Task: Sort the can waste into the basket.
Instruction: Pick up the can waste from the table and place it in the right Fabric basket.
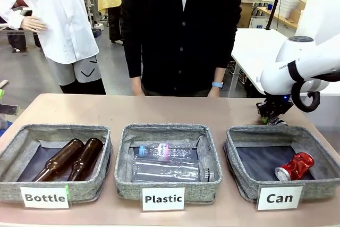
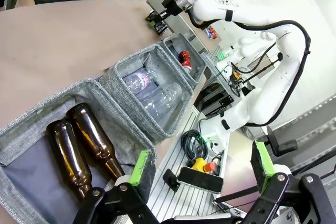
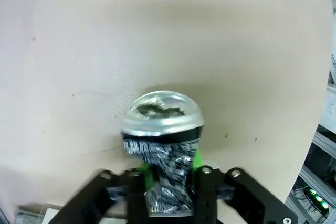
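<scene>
Basket (image 1: 319, 182) labelled "Can" held the red can (image 1: 295, 166). Right gripper (image 3: 170, 174) clamped the dark can (image 3: 164, 145) behind it; left gripper (image 2: 202, 163) gaped empty

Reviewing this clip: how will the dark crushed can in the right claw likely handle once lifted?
The dark can looks crumpled, so probably light and apt to dent further under the right claw. Its creased sides likely give the pads grip. Set down, its flattened body seems unlikely to roll.

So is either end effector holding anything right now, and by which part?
The right end effector pinches the dark crushed can by its crumpled lower body, silver top facing up. The left end effector is open and holds nothing.
</scene>
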